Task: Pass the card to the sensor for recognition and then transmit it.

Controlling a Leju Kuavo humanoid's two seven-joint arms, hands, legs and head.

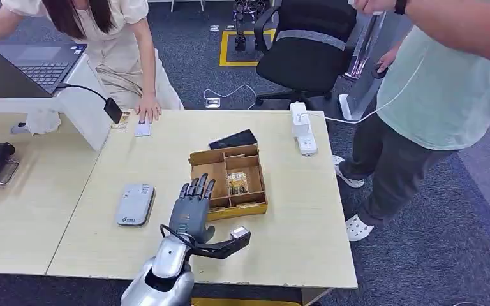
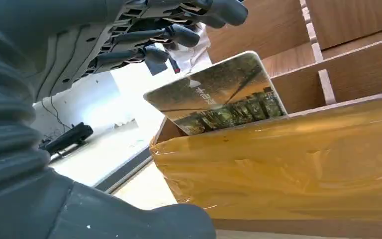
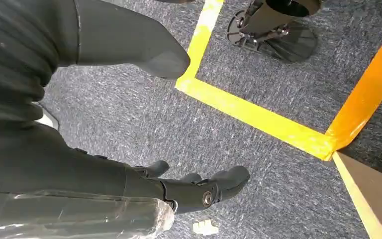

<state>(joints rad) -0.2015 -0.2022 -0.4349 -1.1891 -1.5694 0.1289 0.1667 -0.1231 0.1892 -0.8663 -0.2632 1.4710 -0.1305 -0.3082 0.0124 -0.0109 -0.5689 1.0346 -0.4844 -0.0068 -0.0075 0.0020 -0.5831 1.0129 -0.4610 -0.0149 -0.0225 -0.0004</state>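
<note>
Fingers (image 1: 196, 188) of our left hand (image 1: 190, 209) reach out straight and spread over the near left corner of the wooden box (image 1: 229, 180), grasping nothing. From the left wrist view we see the card (image 2: 218, 94) standing tilted inside that box, leaning against its tape-covered near wall (image 2: 298, 164), with the hand's dark fingers hovering above the card's top edge and apart from it. Our box sits near the middle of the pale desk (image 1: 166, 159), and it is split into compartments; one on the right holds a small stack of printed cards (image 1: 238, 183). A dark phone (image 1: 233, 139) lies just beyond the box's far edge. The grey card sensor (image 1: 134, 204) lies flat on the desk, left of our hand. At the far left edge a person presses a hand (image 1: 147, 106) on the desk beside a small white card (image 1: 143, 129). Our right hand (image 3: 189, 186) hangs over the grey carpet (image 3: 258, 164) with yellow tape lines (image 3: 258, 119), fingers loosely extended and empty.
</note>
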